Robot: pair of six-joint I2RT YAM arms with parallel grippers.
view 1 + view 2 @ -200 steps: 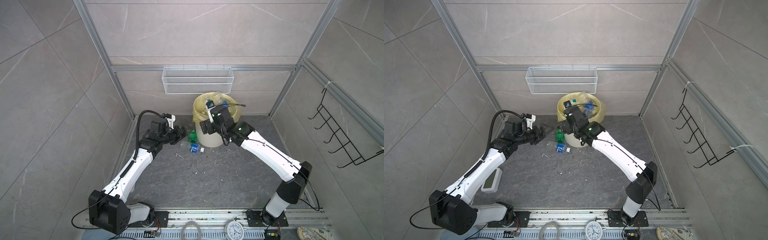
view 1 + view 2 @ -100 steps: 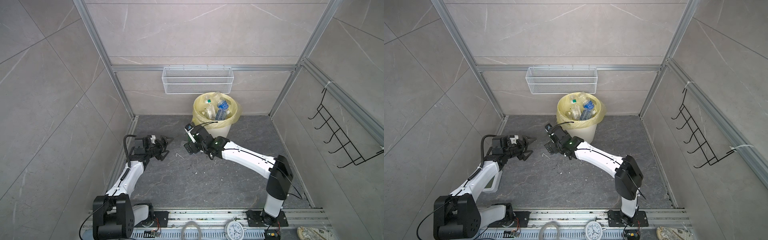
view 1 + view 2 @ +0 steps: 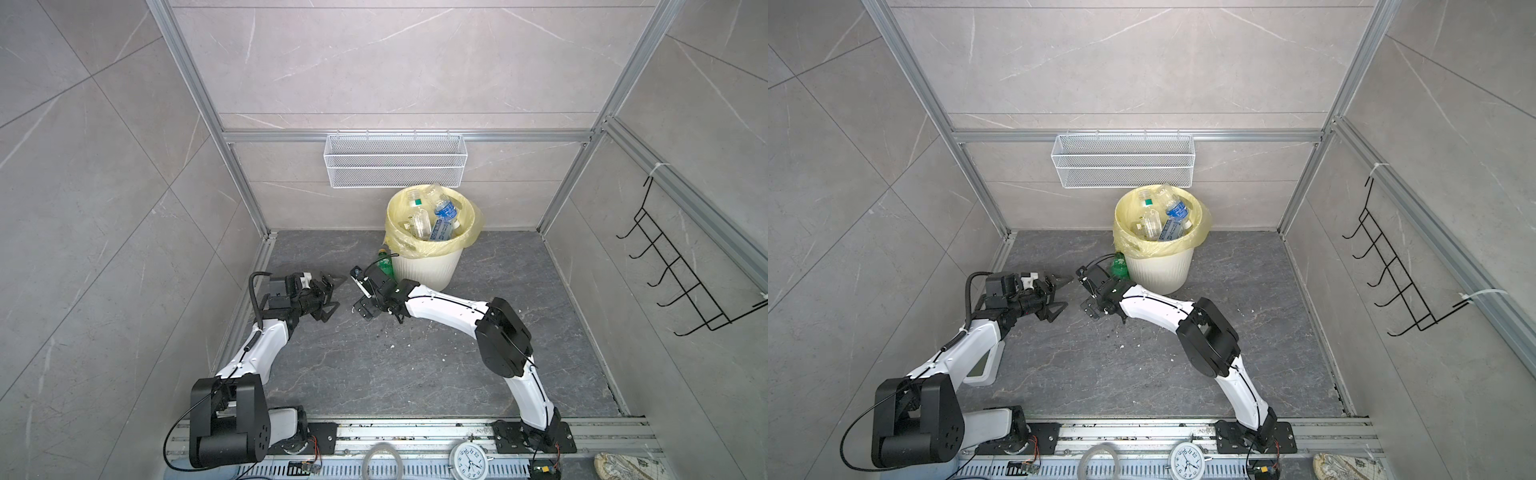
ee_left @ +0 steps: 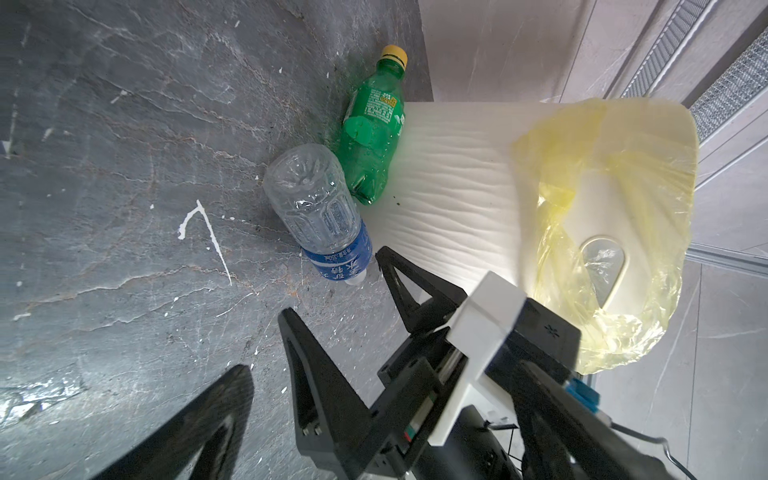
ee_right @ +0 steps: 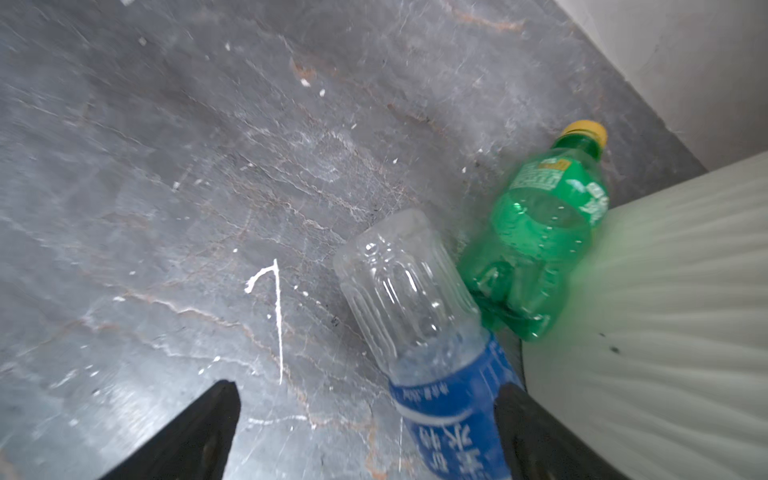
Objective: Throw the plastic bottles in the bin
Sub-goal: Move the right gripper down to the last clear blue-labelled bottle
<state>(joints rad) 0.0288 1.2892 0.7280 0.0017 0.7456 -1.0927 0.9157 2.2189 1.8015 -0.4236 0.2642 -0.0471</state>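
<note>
Down front by the rail there's a little clock (image 3: pixel 469 457), then the two arms reach out over the grey desk (image 3: pixel 415 374). The left end effector (image 3: pixel 337 291) hangs wide open with nothing in it, facing the right one. The right end effector (image 3: pixel 358 292) is low over the desk, spread wide too. In the right wrist view the blue-label end of a clear bottle (image 5: pixel 411 299) sits between its fingers, not clamped, and I can't tell if a finger touches it. That bottle lies on its side, its bottom end up against a green bottle (image 4: pixel 372 137) with a yellow cap, which lies pressed against the foot of the bin (image 3: pixel 428 268). The bin's yellow bag (image 3: pixel 395 232) already holds several more bottles (image 3: pixel 440 220). Behind it a white wire basket (image 3: pixel 395 166) hangs on the wall
</note>
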